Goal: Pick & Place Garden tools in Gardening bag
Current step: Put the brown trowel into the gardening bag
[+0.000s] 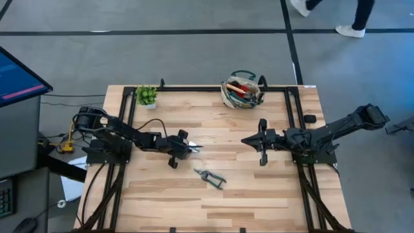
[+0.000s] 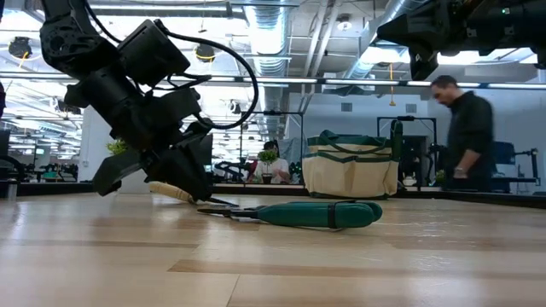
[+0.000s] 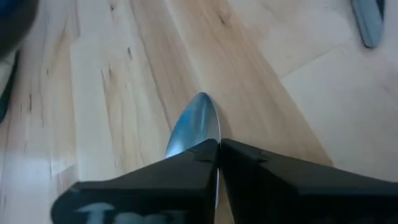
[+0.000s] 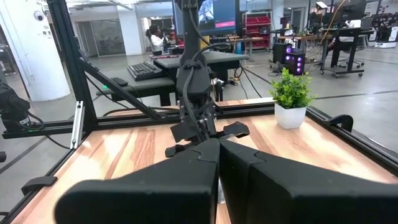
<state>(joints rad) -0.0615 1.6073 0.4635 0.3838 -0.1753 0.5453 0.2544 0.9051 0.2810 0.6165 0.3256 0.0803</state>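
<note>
Left claw (image 1: 191,149) clamped on trowel (image 3: 196,127) blade, low at worktop (image 1: 259,200) centre. Thin, slick hold: likely to pivot or slip when lifted. Bag (image 1: 242,91) at 12 o'clock. Right claw (image 1: 248,140) shut, idle at 3 o'clock.

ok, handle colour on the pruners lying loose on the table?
Dark green handles on the pruners, clearest in the low view.

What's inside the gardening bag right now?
High view shows a light wooden handle sticking out of the gardening bag, with something red beside it. Anything deeper is hidden by the fabric wall; from the low view only the bag's outside shows.
</note>
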